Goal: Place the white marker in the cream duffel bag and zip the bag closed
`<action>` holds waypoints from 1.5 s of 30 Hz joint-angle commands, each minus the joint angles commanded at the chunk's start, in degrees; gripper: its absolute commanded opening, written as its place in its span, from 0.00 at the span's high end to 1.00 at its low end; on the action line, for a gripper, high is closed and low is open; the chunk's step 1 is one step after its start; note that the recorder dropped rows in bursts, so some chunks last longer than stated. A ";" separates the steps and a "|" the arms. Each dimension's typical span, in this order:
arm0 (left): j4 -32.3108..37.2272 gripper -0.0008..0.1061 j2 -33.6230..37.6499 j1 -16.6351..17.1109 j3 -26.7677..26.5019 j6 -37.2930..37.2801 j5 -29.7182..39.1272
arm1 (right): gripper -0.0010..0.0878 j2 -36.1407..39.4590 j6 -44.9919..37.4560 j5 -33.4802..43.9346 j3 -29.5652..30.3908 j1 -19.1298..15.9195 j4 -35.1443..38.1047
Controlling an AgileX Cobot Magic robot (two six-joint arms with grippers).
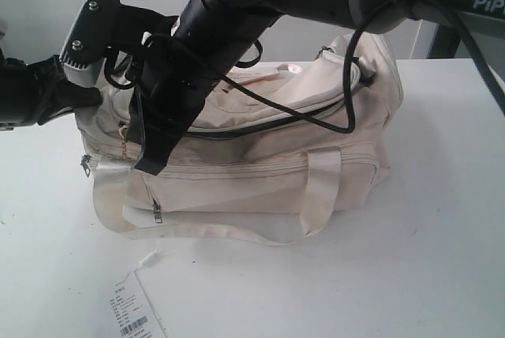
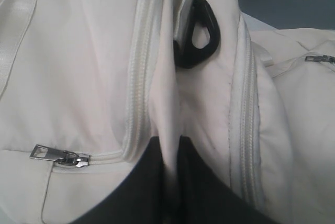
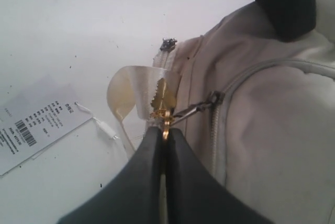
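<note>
One cream duffel bag [image 1: 260,172] on one white counter [image 1: 410,259], with one paper barcode tag [image 1: 134,314] lying next to it. Two robot arms over the bag: a left arm [image 1: 31,97] and a right arm [image 1: 229,30]. Left wrist cam gives me two silver zipper pulls [image 2: 58,156] and one black strap ring [image 2: 211,25]. Right wrist cam, one gold zipper charm [image 3: 163,101].

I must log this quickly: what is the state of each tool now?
Left tool: closed on bag fabric.
Right tool: closed on gold zipper pull.
</note>
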 joint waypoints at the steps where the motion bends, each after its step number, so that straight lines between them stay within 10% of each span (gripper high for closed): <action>1: 0.00 0.99 0.00 0.00 0.00 0.00 0.00 | 0.99 0.00 0.00 0.32 0.00 0.00 -0.15; 45: 0.00 0.99 0.00 0.00 0.00 -0.02 0.10 | 0.99 -0.39 1.78 5.09 0.00 0.00 -5.07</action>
